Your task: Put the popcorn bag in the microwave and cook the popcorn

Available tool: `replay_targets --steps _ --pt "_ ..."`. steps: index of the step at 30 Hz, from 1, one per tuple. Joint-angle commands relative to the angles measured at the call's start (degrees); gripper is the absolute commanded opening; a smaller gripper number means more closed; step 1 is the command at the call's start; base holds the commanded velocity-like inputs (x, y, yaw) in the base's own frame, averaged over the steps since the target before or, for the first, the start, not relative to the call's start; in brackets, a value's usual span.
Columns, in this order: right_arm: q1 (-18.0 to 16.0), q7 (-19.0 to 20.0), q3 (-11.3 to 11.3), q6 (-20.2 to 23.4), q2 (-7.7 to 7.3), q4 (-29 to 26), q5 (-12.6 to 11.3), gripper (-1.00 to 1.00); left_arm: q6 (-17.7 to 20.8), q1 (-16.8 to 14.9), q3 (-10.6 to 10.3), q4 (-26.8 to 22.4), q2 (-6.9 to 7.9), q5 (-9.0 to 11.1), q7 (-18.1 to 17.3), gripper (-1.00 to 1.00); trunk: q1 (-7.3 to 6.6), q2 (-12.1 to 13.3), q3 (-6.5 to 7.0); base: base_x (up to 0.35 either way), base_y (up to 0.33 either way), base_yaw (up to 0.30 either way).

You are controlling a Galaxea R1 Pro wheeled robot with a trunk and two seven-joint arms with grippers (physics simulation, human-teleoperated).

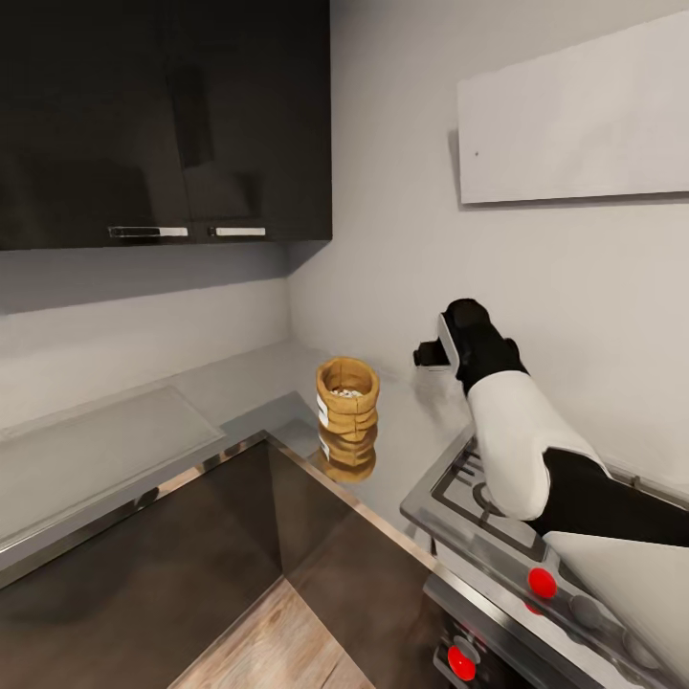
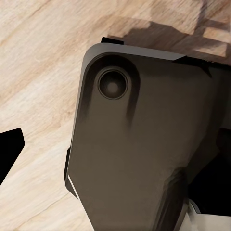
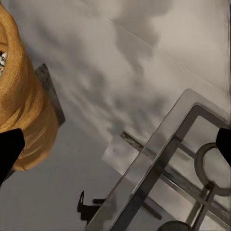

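Coarse, wrinkled tan popcorn bag (image 1: 347, 397) mirrored in the polished grey brushed-metal countertop (image 1: 239, 383). At 10 o'clock, glossy black wall cabinets (image 1: 163, 115) with chrome handles. At 5 o'clock, a shiny steel stove (image 1: 498, 536) with red plastic-looking knobs. Matt pale walls; wood-grain floor (image 1: 277, 641).

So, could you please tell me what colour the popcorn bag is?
The popcorn bag is tan-brown with a white label on its side, clearest in the head view.

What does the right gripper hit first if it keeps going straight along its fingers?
Probably bare countertop. The right gripper is open and aims at grey surface between the popcorn bag and the stove grate; the bag sits off to one side. Depth is unclear.
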Motion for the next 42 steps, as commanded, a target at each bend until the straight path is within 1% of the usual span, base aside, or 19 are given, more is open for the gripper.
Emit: replay_targets --steps 1,8,17,18,22,24,25,26,27,28,30,32,36,39,42 --pt "-0.1 -0.5 -0.2 0.1 0.08 -0.7 -0.3 1.00 -0.1 0.0 0.2 0.0 -0.01 0.2 0.0 1.00 0.01 0.0 -0.07 0.000 0.000 0.000" --pt "-0.1 -0.3 -0.2 0.1 0.08 -2.2 -0.4 1.00 -0.1 0.0 0.2 0.0 0.04 0.3 0.0 1.00 0.01 0.0 -0.07 0.032 0.023 0.000" --pt "-0.1 0.1 -0.2 0.1 0.08 -2.3 -0.5 1.00 0.0 0.0 0.2 0.0 -0.01 0.4 0.0 1.00 0.01 0.0 -0.07 0.209 0.201 0.000" --pt "-0.1 0.1 -0.2 0.1 0.08 -2.3 -0.9 1.00 0.0 0.0 0.2 0.0 -0.01 0.4 0.0 1.00 0.01 0.0 -0.07 0.181 0.169 0.000" --pt "-0.1 0.4 0.1 0.1 0.08 -2.2 -5.0 1.00 0.0 0.0 0.2 0.0 -0.01 0.3 0.0 1.00 0.01 0.0 -0.07 0.144 0.129 0.000" --pt "0.0 2.1 0.2 0.1 0.08 -2.2 -5.9 1.00 0.0 0.0 0.2 0.0 -0.01 0.3 0.0 1.00 0.01 0.0 -0.07 0.045 0.042 0.000" --pt "0.0 4.0 0.3 0.1 0.08 -2.1 -6.0 1.00 0.0 0.0 0.2 0.0 -0.01 0.3 0.0 1.00 0.01 0.0 -0.07 0.016 0.014 0.000" --pt "0.0 6.5 0.8 0.1 0.08 -2.1 -6.1 1.00 0.0 0.0 0.2 0.0 -0.01 0.3 0.0 1.00 0.01 0.0 -0.07 0.008 0.007 0.000" --pt "0.0 8.1 1.4 0.1 0.08 -2.1 -6.1 1.00 0.0 0.0 0.2 0.0 -0.01 0.3 0.0 1.00 0.01 0.0 -0.07 0.005 0.005 0.000" --pt "0.0 9.7 2.7 0.1 0.08 -2.1 -6.1 1.00 0.0 0.0 0.2 0.0 -0.01 0.3 0.0 1.00 0.01 0.0 -0.07 0.003 0.002 0.000" --pt "0.0 10.6 4.5 0.1 0.08 -2.0 -6.0 1.00 0.0 0.0 0.2 0.0 -0.01 0.3 0.0 1.00 0.01 0.0 -0.07 0.001 0.001 0.000" --pt "0.0 11.0 5.8 0.1 0.08 -2.0 -6.0 1.00 0.0 0.0 0.2 0.0 -0.01 0.3 0.0 1.00 0.01 0.0 -0.07 0.000 0.000 0.000" --pt "0.0 11.2 6.3 0.1 0.08 -1.4 -6.1 1.00 0.0 0.0 0.2 0.0 -0.01 0.3 0.0 1.00 0.01 0.0 -0.07 0.000 0.000 0.000" --pt "0.0 11.2 6.4 0.1 0.08 1.9 -6.1 1.00 0.0 0.0 0.2 0.0 -0.01 0.3 0.0 1.00 0.01 0.0 -0.07 0.000 0.000 0.000" --pt "0.0 11.2 6.4 -1.4 0.08 3.7 -6.1 1.00 0.0 0.0 0.2 0.0 -0.01 0.3 0.0 1.00 0.01 0.0 -0.07 0.000 0.000 0.000"
